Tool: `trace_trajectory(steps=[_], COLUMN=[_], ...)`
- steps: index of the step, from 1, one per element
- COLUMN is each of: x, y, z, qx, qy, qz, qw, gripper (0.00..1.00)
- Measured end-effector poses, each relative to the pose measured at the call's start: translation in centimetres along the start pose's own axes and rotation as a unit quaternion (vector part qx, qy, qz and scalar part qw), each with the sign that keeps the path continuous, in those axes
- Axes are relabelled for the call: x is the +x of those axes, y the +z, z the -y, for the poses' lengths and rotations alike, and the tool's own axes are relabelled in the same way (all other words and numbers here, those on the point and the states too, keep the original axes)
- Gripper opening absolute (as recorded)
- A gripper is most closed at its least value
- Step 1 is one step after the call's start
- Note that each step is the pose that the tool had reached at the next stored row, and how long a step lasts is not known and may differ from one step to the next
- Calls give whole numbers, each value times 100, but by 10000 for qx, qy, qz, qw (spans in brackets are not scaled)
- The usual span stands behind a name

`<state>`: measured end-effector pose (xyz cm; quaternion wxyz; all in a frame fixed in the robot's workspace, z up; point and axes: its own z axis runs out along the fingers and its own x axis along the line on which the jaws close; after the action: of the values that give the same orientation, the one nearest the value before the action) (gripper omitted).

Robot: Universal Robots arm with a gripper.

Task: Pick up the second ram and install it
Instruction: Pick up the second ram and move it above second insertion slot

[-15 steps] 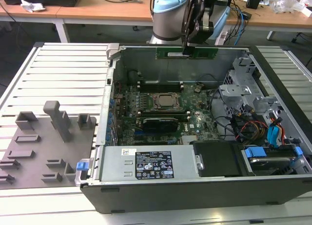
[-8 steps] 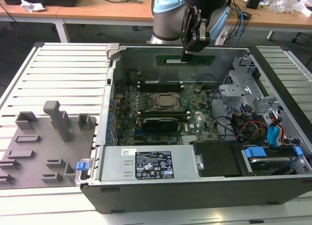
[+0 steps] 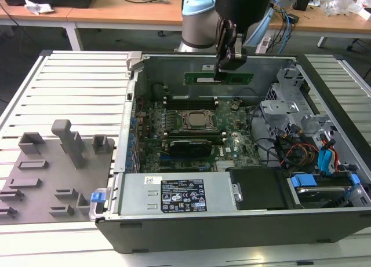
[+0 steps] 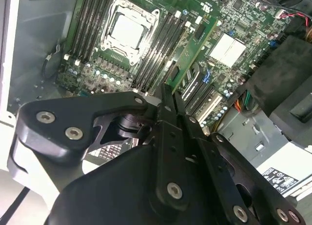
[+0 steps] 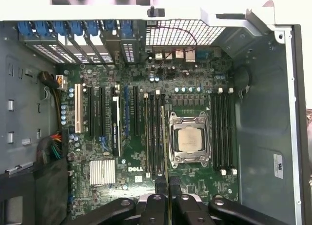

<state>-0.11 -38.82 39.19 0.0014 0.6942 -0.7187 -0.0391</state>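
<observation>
Second ram, a thin green circuit-board stick [image 3: 237, 79], hangs clamped in the black gripper [image 3: 220, 72] over the green motherboard [image 3: 235, 142]. Keep it level, seemingly above a slot beside the silver socket [image 5: 189, 139]; lower straight.

In the exterior view the arm [image 3: 243, 3] runs off the top edge, and the pincer [image 3: 220, 70] covers part of the memory stick [image 3: 237, 78] it grips.

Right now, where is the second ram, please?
In the exterior view, the second ram is held by the gripper above the motherboard, inside the open case.
</observation>
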Motion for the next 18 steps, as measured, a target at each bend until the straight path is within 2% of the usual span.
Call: trace_trajectory(steps=[6, 18], x=[6, 14], y=[114, 274], z=[7, 16], qx=[0, 0], qy=[0, 0], qz=[1, 0], qw=[10000, 10000], gripper=[13, 13])
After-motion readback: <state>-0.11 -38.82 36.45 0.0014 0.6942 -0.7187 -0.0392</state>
